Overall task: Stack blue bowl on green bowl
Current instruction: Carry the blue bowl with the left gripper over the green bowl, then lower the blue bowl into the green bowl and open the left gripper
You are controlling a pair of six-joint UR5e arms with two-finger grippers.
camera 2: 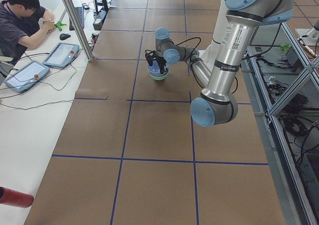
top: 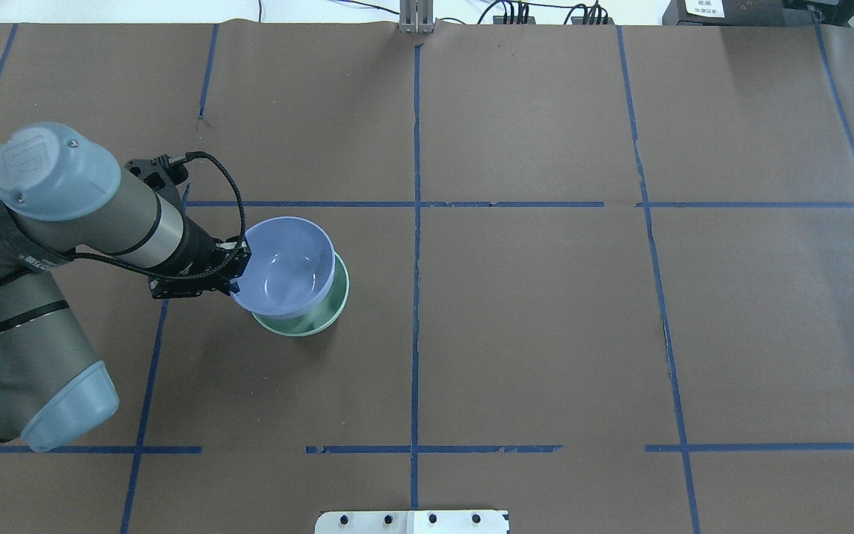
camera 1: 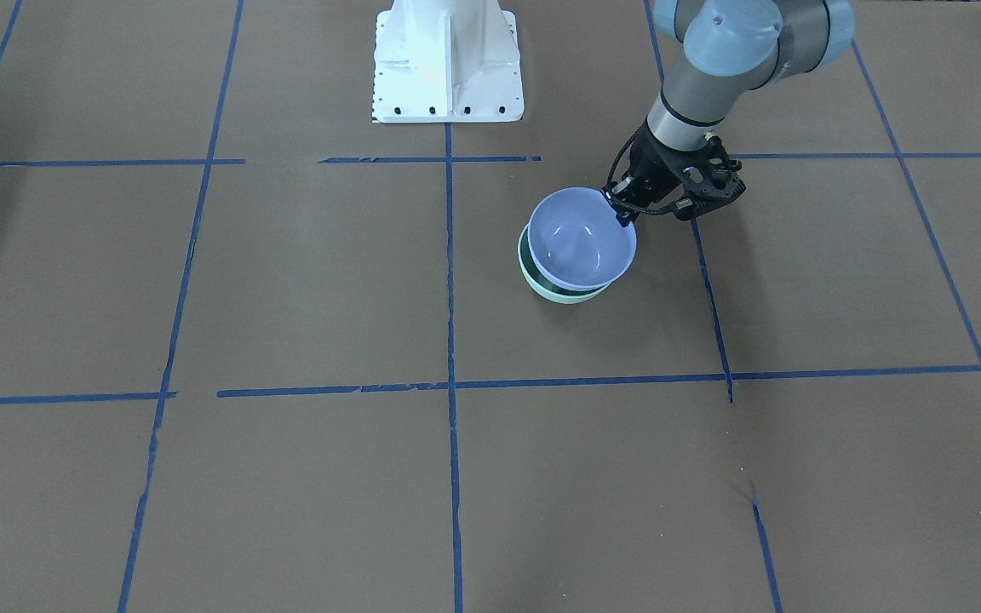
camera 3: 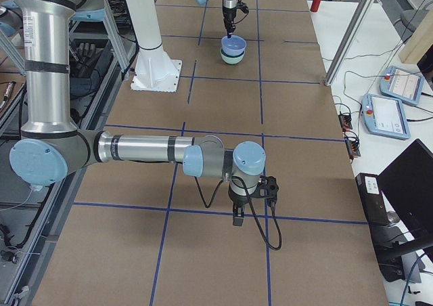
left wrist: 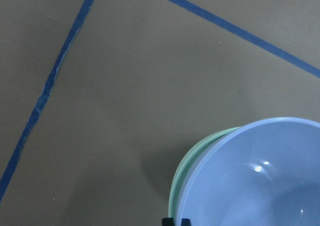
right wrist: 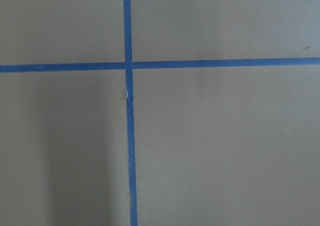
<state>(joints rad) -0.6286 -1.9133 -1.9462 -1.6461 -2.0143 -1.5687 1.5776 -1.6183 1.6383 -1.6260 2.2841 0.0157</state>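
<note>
The blue bowl (camera 1: 580, 238) (top: 286, 267) sits slightly tilted and off-centre in the green bowl (camera 1: 544, 285) (top: 329, 313), on the brown table left of the centre line in the overhead view. My left gripper (camera 1: 624, 214) (top: 238, 268) is shut on the blue bowl's rim on the left side in the overhead view. In the left wrist view the blue bowl (left wrist: 260, 181) covers most of the green bowl (left wrist: 181, 173). My right gripper (camera 3: 238, 219) shows only in the exterior right view, low over bare table far from the bowls; it is open.
Blue tape lines (top: 416, 297) divide the brown table into a grid. The white robot base (camera 1: 448, 60) stands at the robot's edge. A person (camera 2: 20, 16) and tablets (camera 2: 60, 53) are beyond the far edge of the table.
</note>
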